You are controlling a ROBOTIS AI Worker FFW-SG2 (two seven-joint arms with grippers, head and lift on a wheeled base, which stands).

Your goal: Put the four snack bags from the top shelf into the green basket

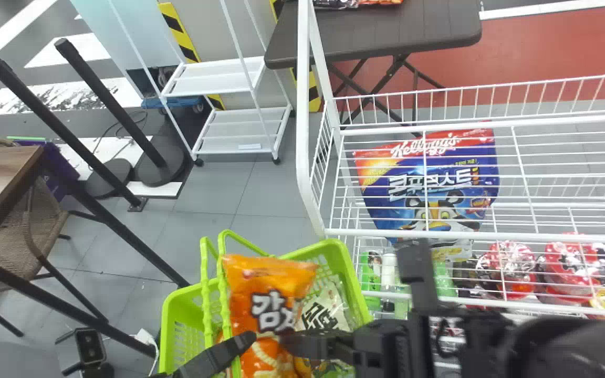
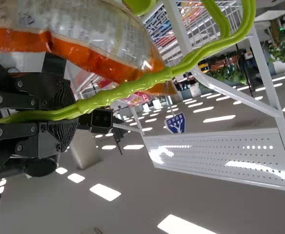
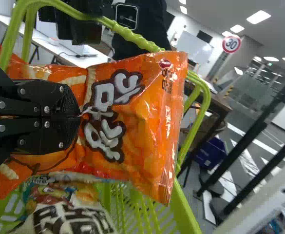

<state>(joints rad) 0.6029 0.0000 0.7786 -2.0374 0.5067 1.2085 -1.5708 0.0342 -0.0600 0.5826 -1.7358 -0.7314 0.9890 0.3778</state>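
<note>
R hand is gripping an orange snack bag, fingers closed on its middle. Bag is hanging in that hand's grip, over the green basket & next to its handles. L hand is closing its fingers around a handle, prob. steadying the basket. Below R hand, a white bag w/ dark print is already lying inside; total count inside isn't showing clearly. Wire rack is standing ahead of R hand.

Step in hand looks like the drop-in: R hand is prob. needing to bring the bag down beside the handles, past the rim, then let go & back out. Main risk: bag's wide end is maybe catching on a handle, or R hand is tugging the basket askew, so L hand should be holding firm meanwhile.
</note>
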